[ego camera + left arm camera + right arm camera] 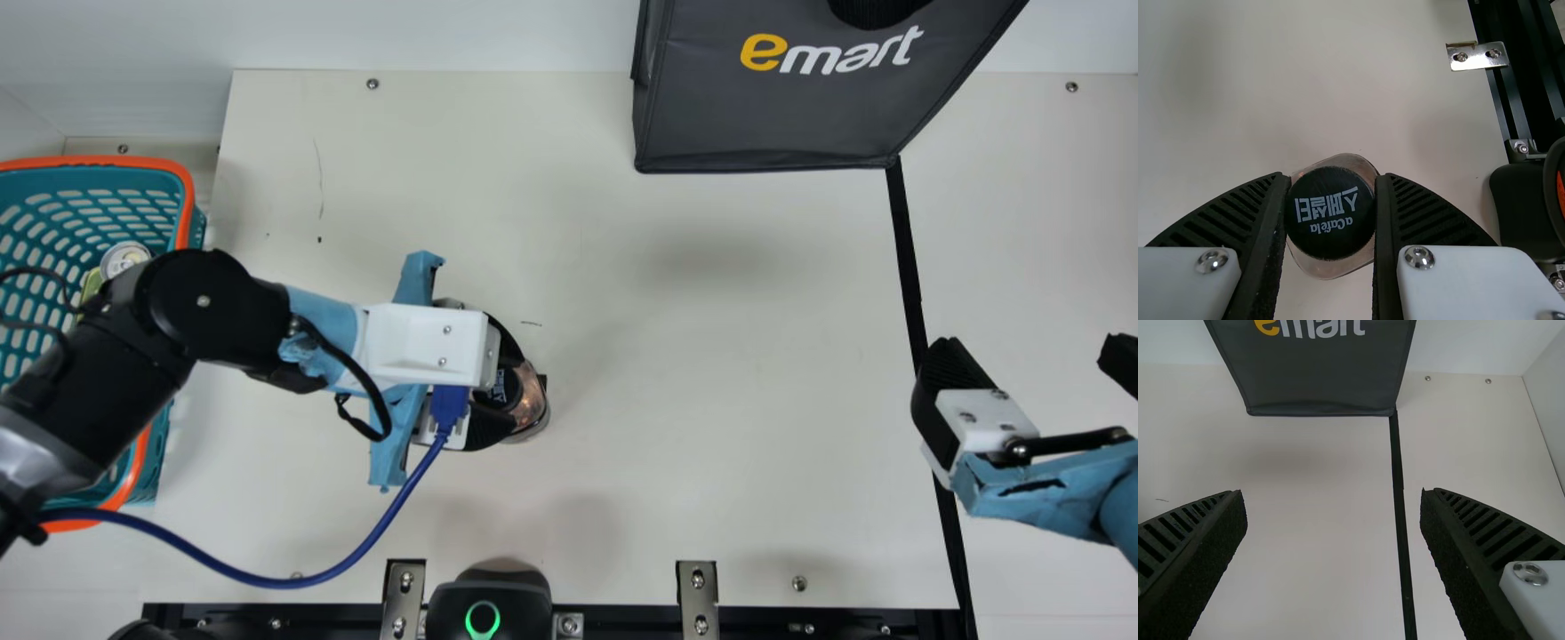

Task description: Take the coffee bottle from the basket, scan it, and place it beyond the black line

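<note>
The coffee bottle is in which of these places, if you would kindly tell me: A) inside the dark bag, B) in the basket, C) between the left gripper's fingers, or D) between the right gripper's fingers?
C: the left gripper has a finger against either side of the bottle's black cap.

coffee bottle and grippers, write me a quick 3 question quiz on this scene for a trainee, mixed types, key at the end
1. Multiple choice: what holds the coffee bottle?
a) the right gripper
b) the left gripper
c) neither gripper
2. True or false: the coffee bottle is on the same side of the black line as the basket.
3. Fill in the blank: the basket's rim is ____.

Key: 1 b; 2 true; 3 orange
</note>
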Robot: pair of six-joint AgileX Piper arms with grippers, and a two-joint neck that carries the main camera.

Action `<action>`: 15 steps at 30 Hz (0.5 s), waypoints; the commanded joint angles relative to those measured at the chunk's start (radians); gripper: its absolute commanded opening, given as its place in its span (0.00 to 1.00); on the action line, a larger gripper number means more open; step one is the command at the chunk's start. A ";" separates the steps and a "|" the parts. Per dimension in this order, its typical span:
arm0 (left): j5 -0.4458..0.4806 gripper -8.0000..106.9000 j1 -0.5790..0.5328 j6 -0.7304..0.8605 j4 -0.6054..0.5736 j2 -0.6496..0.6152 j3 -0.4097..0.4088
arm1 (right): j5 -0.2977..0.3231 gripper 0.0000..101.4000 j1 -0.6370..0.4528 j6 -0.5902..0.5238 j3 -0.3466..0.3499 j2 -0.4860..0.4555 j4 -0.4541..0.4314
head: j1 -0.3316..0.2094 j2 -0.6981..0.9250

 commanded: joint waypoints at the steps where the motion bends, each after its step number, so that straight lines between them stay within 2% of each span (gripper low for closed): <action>1: -0.003 0.22 0.001 0.002 0.005 0.003 0.003 | 0.000 0.90 0.000 0.000 0.000 0.000 0.000 | -0.017 0.000; 15: -0.008 0.63 0.015 -0.019 0.016 0.011 -0.013 | 0.000 0.90 0.000 0.000 0.000 0.000 0.000 | -0.017 0.000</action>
